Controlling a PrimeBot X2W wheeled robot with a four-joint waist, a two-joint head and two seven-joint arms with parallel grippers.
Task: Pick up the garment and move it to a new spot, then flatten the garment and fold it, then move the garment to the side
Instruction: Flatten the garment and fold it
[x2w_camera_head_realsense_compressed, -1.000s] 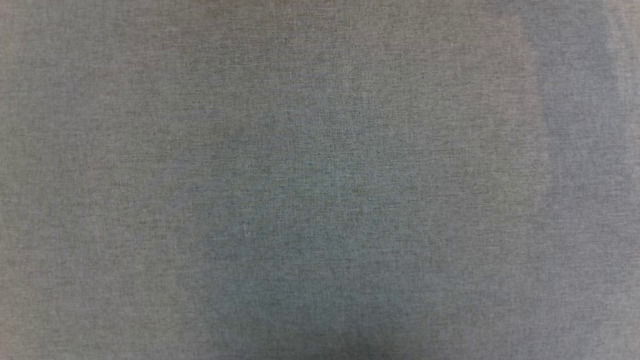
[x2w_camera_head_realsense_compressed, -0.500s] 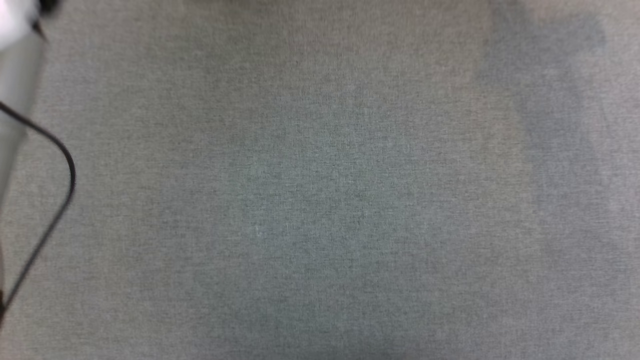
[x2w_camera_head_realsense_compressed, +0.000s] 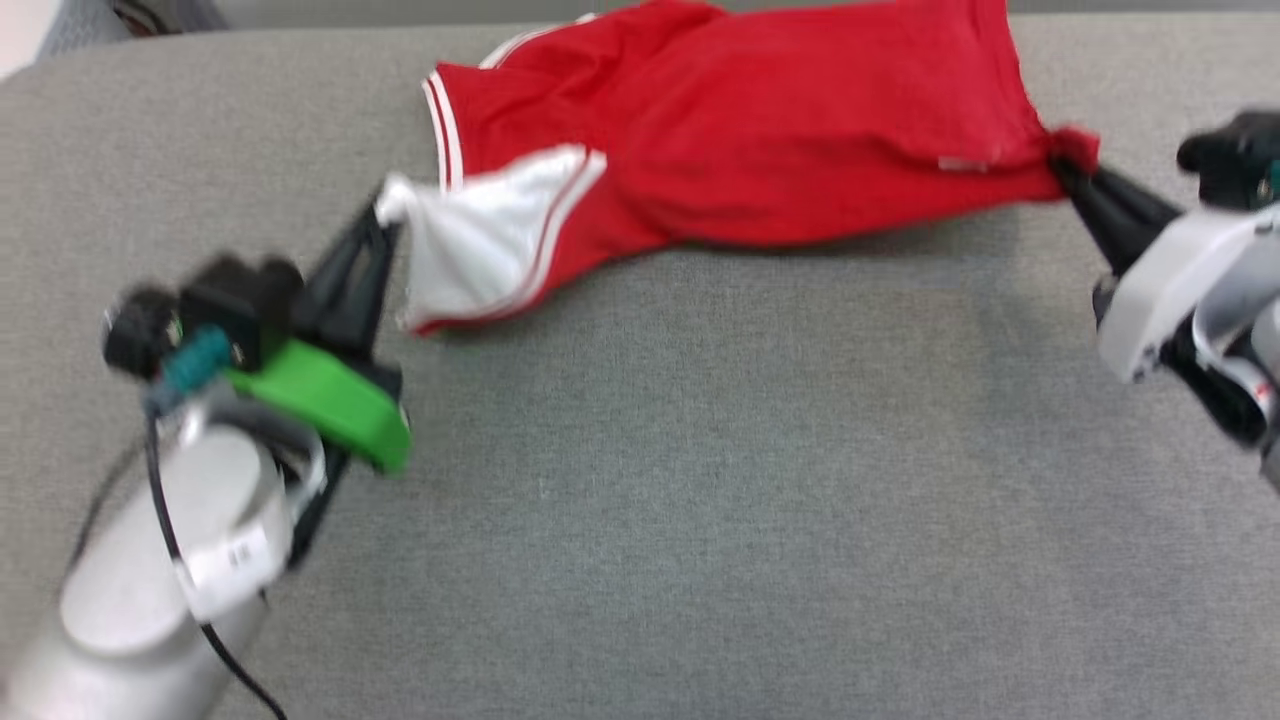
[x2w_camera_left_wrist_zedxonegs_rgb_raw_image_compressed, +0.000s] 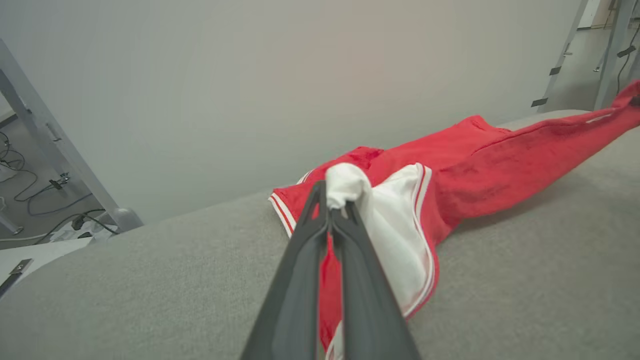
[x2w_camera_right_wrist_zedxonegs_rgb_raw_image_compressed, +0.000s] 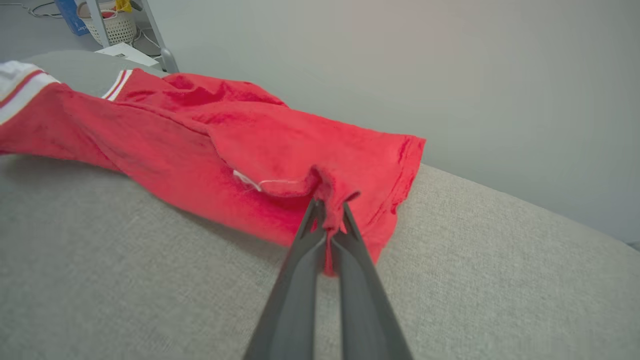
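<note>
The garment (x2w_camera_head_realsense_compressed: 780, 140), red with a white striped-trim sleeve, lies stretched across the far part of the grey surface (x2w_camera_head_realsense_compressed: 640, 500). My left gripper (x2w_camera_head_realsense_compressed: 385, 215) is shut on the white sleeve's tip at the garment's left end. In the left wrist view the left gripper (x2w_camera_left_wrist_zedxonegs_rgb_raw_image_compressed: 332, 200) pinches a bunch of white cloth of the garment (x2w_camera_left_wrist_zedxonegs_rgb_raw_image_compressed: 500, 160). My right gripper (x2w_camera_head_realsense_compressed: 1065, 170) is shut on a red corner at the right end. From the right wrist, the right gripper (x2w_camera_right_wrist_zedxonegs_rgb_raw_image_compressed: 330, 210) clamps the red hem of the garment (x2w_camera_right_wrist_zedxonegs_rgb_raw_image_compressed: 210, 140). The print is hidden.
The grey fabric surface stretches wide in front of the garment. Its far edge (x2w_camera_head_realsense_compressed: 300, 30) runs just behind the garment, with a pale wall (x2w_camera_right_wrist_zedxonegs_rgb_raw_image_compressed: 450, 75) beyond. Metal frame legs (x2w_camera_left_wrist_zedxonegs_rgb_raw_image_compressed: 60, 150) and floor cables stand off the left end; a white basket (x2w_camera_right_wrist_zedxonegs_rgb_raw_image_compressed: 117, 25) sits on the floor.
The head camera has tilted up: earlier it saw bare grey surface, then a pale forearm and cable at the left. Now the garment and both grippers are in view.
</note>
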